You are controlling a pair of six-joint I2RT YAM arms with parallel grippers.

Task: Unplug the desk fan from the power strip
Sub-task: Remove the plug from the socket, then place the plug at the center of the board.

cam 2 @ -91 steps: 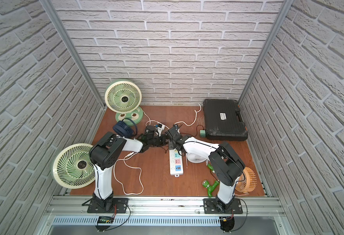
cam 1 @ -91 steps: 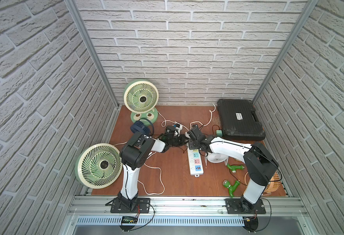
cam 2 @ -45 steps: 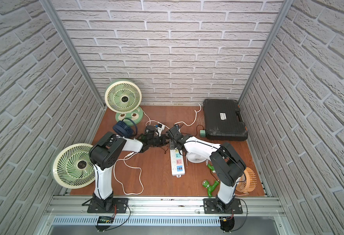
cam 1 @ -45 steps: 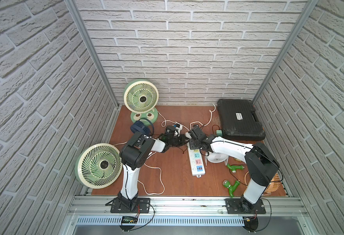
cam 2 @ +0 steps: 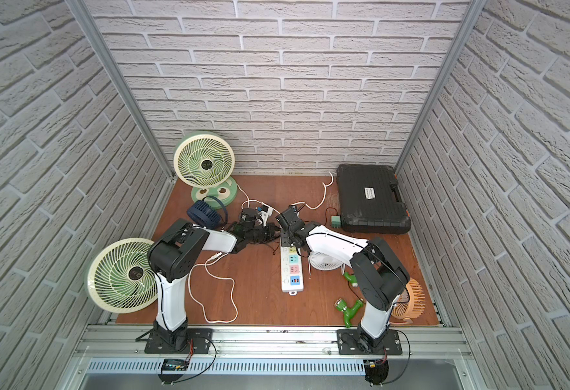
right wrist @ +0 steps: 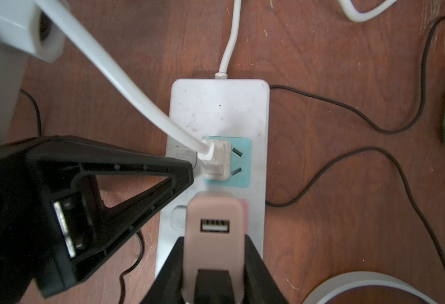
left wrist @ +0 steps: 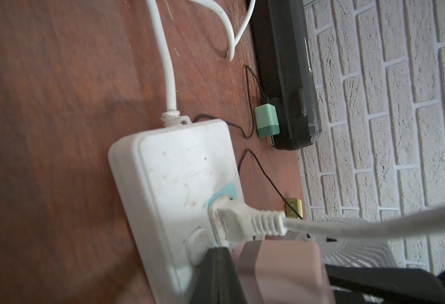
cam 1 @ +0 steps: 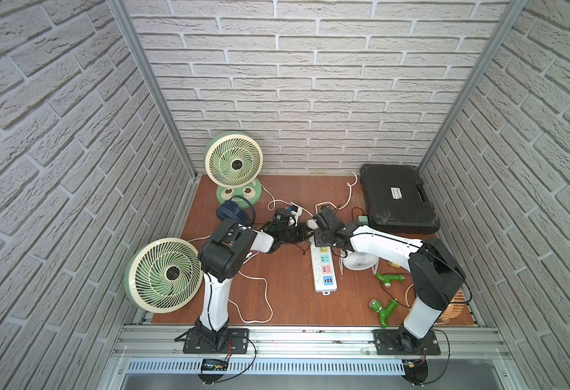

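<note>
The white power strip (cam 1: 324, 270) (cam 2: 292, 270) lies mid-table. A white plug (right wrist: 217, 160) (left wrist: 231, 221) sits in its blue socket. The plug's white cord (right wrist: 126, 86) seems to lead back toward the green desk fan (cam 1: 234, 163) standing by the rear wall. A pink USB adapter (right wrist: 213, 218) (left wrist: 276, 268) stands in the pink socket, its port empty, and my right gripper (right wrist: 213, 238) (cam 1: 320, 238) is shut on it from both sides. My left gripper (left wrist: 217, 250) (cam 1: 305, 233) is shut and empty, its tip resting on the strip beside the switch button (left wrist: 196, 244).
A black case (cam 1: 398, 199) sits at the back right with a green charger (left wrist: 266, 119) beside it. A small white fan (cam 1: 361, 261) lies under my right arm. A large green fan (cam 1: 163, 275), a blue fan (cam 1: 231, 211), green fittings (cam 1: 383, 307) and loose cords surround the strip.
</note>
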